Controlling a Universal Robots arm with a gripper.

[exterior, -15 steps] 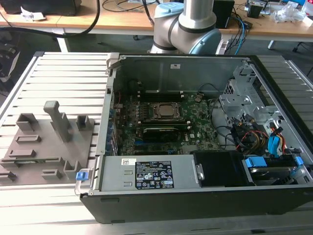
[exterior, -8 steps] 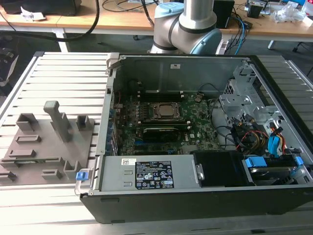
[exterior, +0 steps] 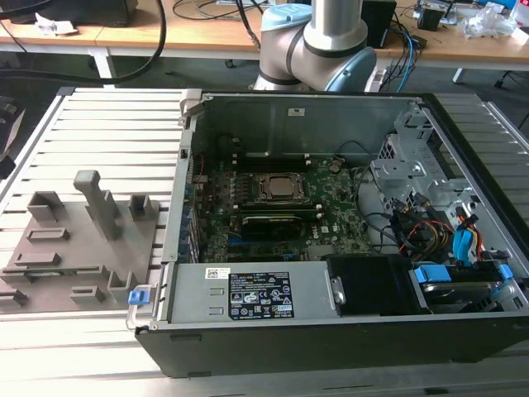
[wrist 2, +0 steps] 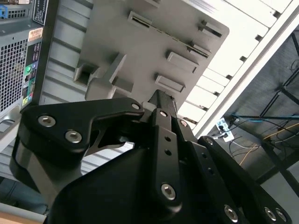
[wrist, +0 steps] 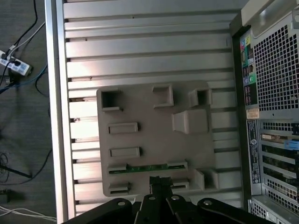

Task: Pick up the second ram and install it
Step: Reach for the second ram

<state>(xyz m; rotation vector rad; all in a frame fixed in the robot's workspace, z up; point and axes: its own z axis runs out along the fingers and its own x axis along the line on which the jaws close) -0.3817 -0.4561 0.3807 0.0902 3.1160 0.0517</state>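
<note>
Exterior view: a black open-sided computer case [exterior: 331, 339] stands on a slatted aluminium table [exterior: 116, 124]. A grey plastic holder plate [exterior: 83, 248] lies just beside the case, toward the exterior view's left. The second ram [exterior: 58, 270], a thin, long green circuit-board stick, rests on this plate.

Second wrist view: the black gripper [wrist 2: 160, 95] hangs above the holder plate [wrist 2: 140, 51], its fingertips pressed together with nothing between them.

First wrist view: the second ram [wrist: 147, 166] sits between two raised grey blocks on the holder plate [wrist: 145, 135]. The gripper [wrist: 160, 179] is near the second ram, apart from it.
</note>
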